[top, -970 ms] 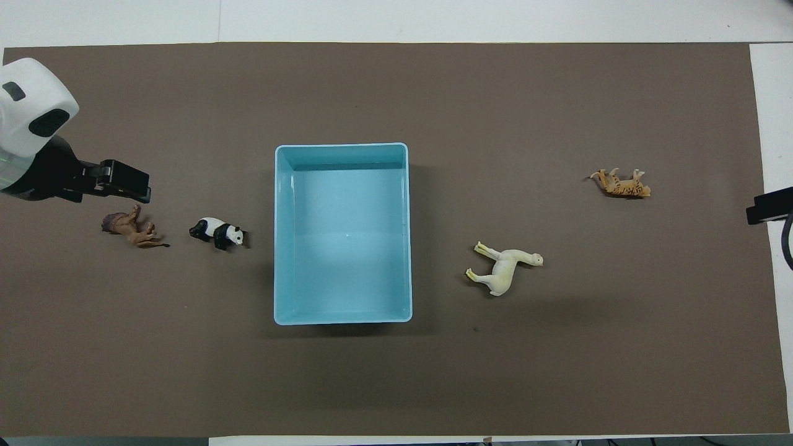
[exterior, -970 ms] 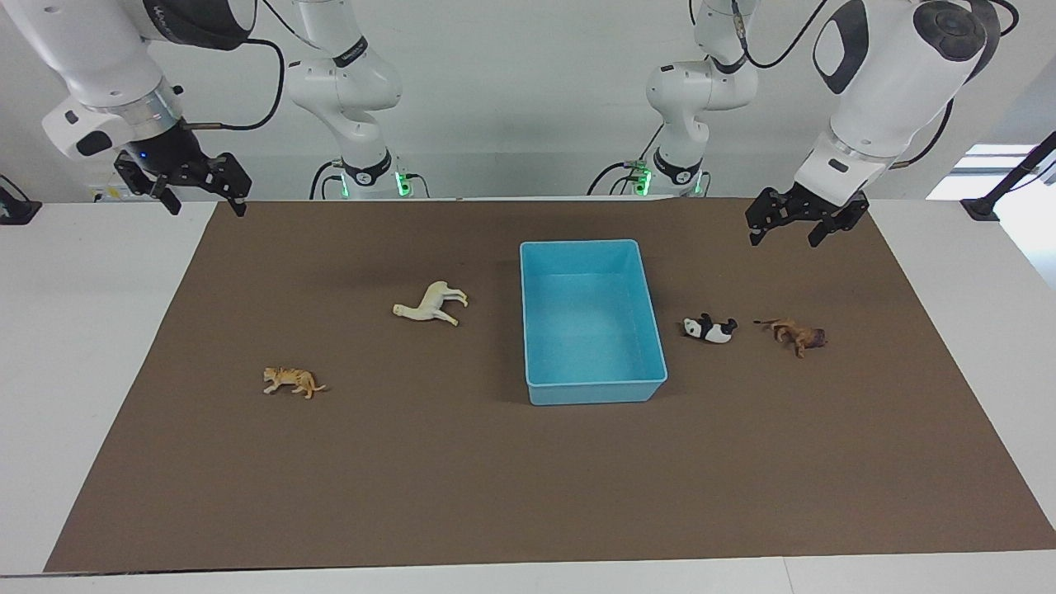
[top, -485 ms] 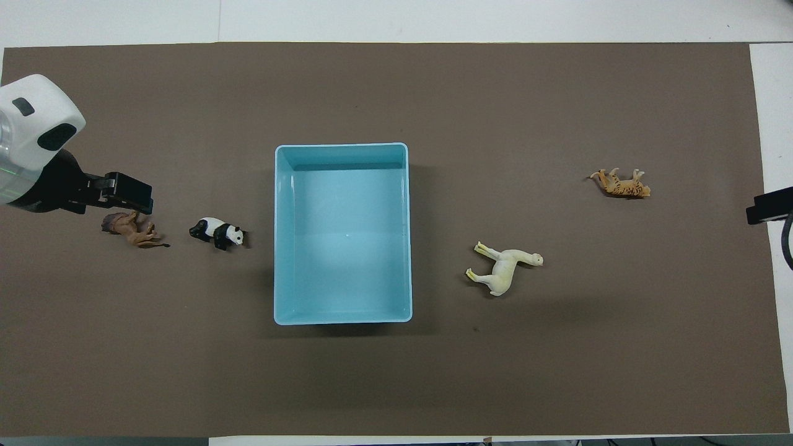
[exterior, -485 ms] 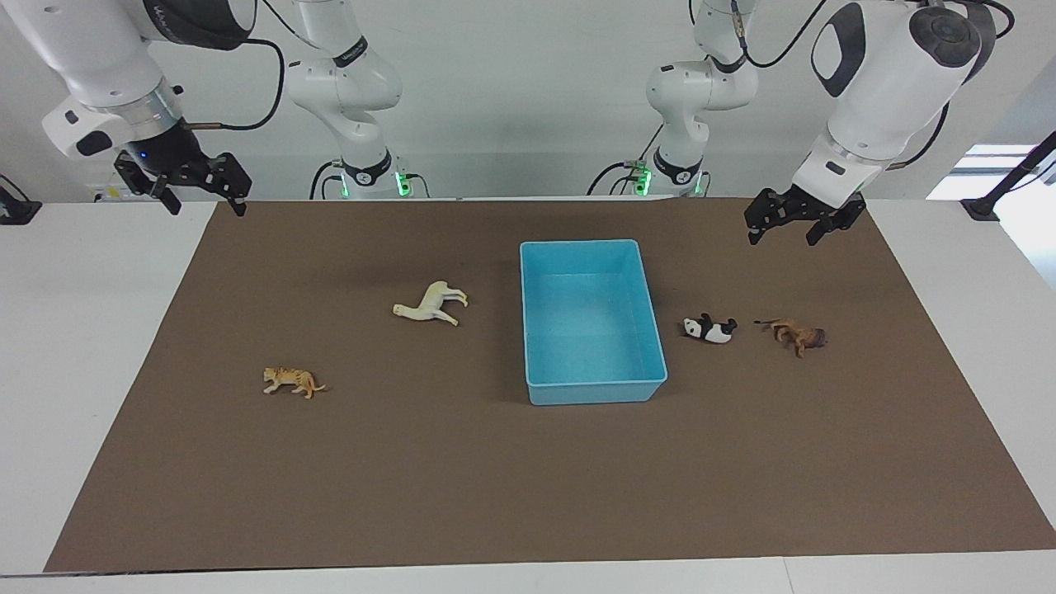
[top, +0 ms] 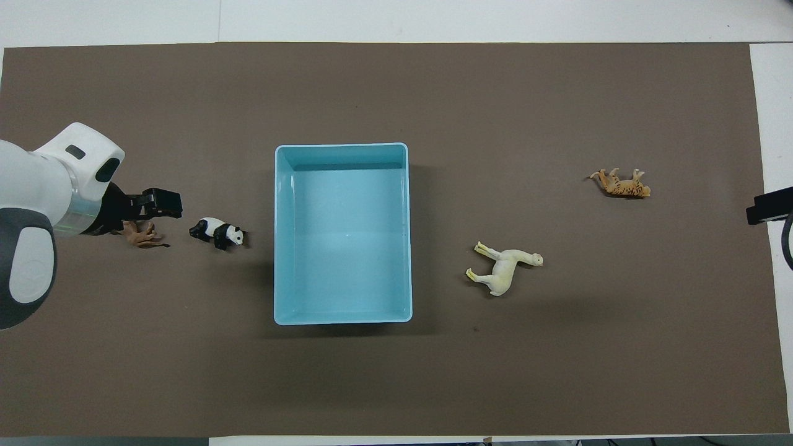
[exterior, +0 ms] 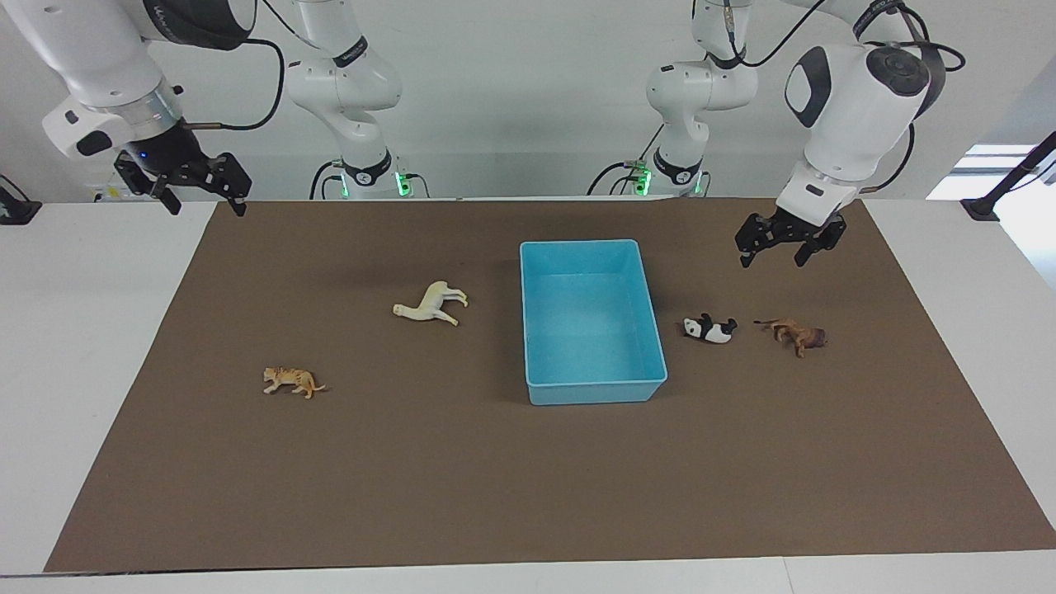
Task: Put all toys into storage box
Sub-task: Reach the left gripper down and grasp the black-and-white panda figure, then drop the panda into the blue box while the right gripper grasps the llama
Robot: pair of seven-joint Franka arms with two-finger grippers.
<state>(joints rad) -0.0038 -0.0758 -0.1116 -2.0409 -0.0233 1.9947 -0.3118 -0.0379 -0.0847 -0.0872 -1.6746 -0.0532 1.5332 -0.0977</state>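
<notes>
The light blue storage box [exterior: 594, 388] [top: 342, 319] stands mid-mat with nothing in it. Toward the left arm's end lie the toys panda [exterior: 709, 329] [top: 217, 232] and, farther from the box, brown lion [exterior: 796, 335] [top: 144, 235]. The cream llama [exterior: 433, 304] [top: 503, 269] and striped tiger [exterior: 290, 380] [top: 619, 184] lie toward the right arm's end. My left gripper [exterior: 771, 257] [top: 155, 203] hangs open in the air over the lion, touching nothing; from overhead it hides the lion's head. My right gripper [exterior: 206, 205] [top: 768, 207] waits open over the mat's edge.
A brown mat [exterior: 528, 495] [top: 396, 384] covers most of the white table [exterior: 82, 371]. All four figurines lie on their sides, well apart from one another. Both arm bases stand at the robots' end of the table.
My left gripper has come down and drifted toward the panda, now covering part of the lion from overhead. The right arm and all toys have stayed put.
</notes>
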